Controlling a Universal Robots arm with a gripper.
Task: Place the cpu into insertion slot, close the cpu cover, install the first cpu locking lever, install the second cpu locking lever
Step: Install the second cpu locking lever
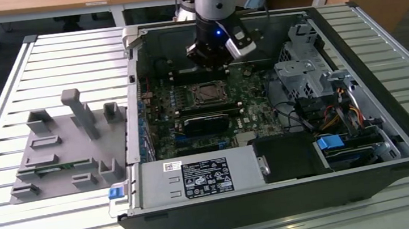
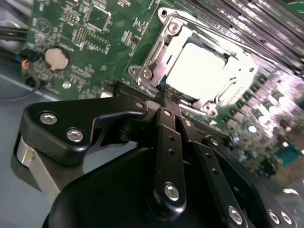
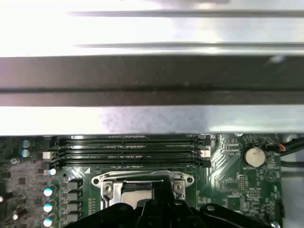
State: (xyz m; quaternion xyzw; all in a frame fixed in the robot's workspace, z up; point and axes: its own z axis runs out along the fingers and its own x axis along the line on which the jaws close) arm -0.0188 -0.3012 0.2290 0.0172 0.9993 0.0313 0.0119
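Observation:
In the second wrist view the cpu (image 2: 199, 71) lies in the insertion slot (image 2: 142, 71), its silvery face bright. The cpu cover (image 2: 167, 42), a silver frame, lies flat around it. My gripper (image 2: 166, 95) is shut with nothing between its black fingers, the tips just above the slot's near edge. The exterior view shows the gripper (image 1: 212, 67) hanging inside the open computer case, just behind the slot (image 1: 208, 94). In the first wrist view the cover (image 3: 142, 180) sits right ahead of the gripper (image 3: 159, 199). I cannot make out how the locking levers stand.
Long black memory slots (image 3: 128, 149) and a coin battery (image 3: 254, 156) flank the socket. A black card (image 1: 209, 122) lies in front of the socket and drive cages (image 1: 303, 75) with cables crowd the exterior view's right. A grey fixture (image 1: 63, 143) sits on the slatted table.

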